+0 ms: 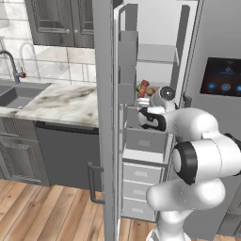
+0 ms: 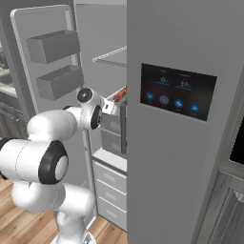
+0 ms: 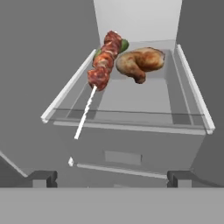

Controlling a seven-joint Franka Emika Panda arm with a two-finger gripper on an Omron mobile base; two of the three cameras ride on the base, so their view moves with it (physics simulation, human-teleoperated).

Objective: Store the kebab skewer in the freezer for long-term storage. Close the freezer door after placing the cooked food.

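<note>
Skewer (image 3: 101,74) lies on freezer (image 1: 155,61) shelf (image 3: 131,103), stick end near, meat end far, beside chicken (image 3: 140,63); gripper (image 3: 111,177) open, empty, just outside; base views show door (image 1: 104,117) open.

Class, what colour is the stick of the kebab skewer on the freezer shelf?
White, clearest in the hand view: the kebab skewer has a white stick below reddish-brown meat.

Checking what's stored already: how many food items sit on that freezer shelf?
2: the red meat kebab skewer at the shelf's left, the browned roast chicken piece beside it to the right. Others may be hidden elsewhere.
</note>
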